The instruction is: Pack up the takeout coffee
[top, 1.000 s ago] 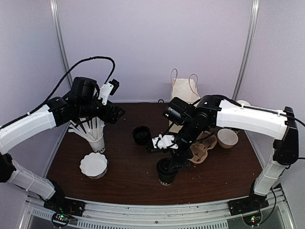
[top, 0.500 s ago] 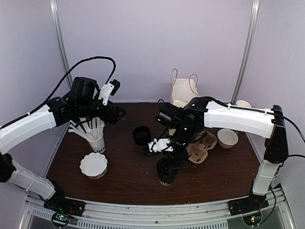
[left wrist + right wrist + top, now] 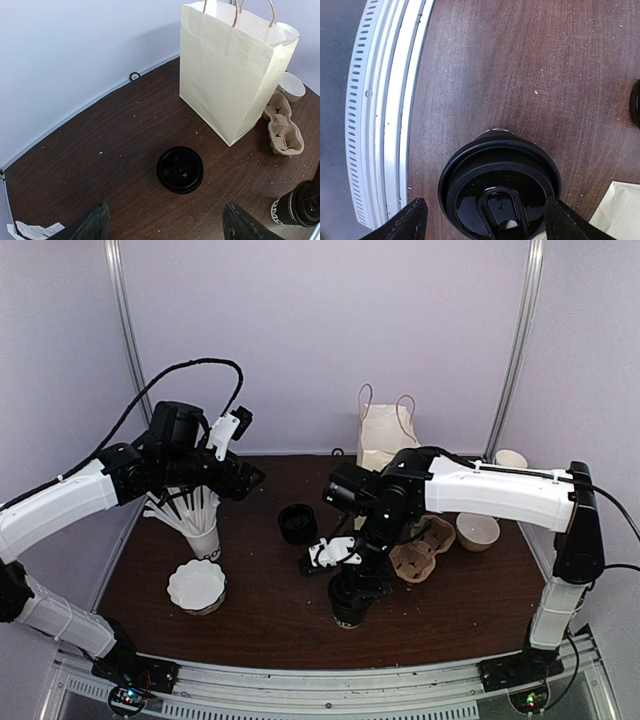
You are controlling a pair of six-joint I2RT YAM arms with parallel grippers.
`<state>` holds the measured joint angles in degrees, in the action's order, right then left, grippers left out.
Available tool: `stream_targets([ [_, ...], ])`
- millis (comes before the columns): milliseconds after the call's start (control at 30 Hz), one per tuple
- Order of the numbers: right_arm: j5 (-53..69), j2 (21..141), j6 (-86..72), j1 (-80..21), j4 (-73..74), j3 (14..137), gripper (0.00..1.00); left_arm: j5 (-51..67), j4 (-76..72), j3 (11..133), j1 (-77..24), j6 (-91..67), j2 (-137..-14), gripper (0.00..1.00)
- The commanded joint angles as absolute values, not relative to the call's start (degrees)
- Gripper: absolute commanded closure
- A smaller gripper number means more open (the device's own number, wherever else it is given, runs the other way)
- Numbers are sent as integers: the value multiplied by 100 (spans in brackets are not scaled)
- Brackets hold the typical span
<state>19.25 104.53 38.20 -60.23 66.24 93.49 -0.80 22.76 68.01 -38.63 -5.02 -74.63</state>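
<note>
Paper bag taken as reference: upright at the far edge of the worktop, mouth open, cord handles up. The takeout coffee stands upright on the worktop well in front of the bag, on the side toward the arm bases, black domed lid on. It is outside the bag and apart from it. The right end effector hangs directly over the cup. In the right wrist view its fingers stand apart, one on either side of the lid. A sliver of worktop shows between the lid rim and the finger on the rail side; contact on the other side cannot be told. Left end effector is held high, off to the left of the bag, fingers spread wide with nothing between them, looking down toward the bag. A separate black lid lies flat in front of the bag and to its left, between bag and coffee. A cardboard cup carrier lies just in front of the bag to its right, with a white bowl beside it, further right. A white cup of straws stands far left of the bag.
</note>
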Motion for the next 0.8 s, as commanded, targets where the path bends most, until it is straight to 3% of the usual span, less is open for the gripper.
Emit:
stream_targets([
  [0, 1843, 10605, 3750, -6073, 6727, 9416, 16, 0, 2120, 6884, -3876, -457, -7503, 18],
  [400, 1788, 10407, 3669, -6077, 6806, 9590, 16, -10, 2122, 6877, -3876, -439, -7534, 18],
  [767, 1666, 10617, 3605, -6065, 6855, 9647, 9, 201, 2179, 6924, -3876, -422, -7587, 18],
])
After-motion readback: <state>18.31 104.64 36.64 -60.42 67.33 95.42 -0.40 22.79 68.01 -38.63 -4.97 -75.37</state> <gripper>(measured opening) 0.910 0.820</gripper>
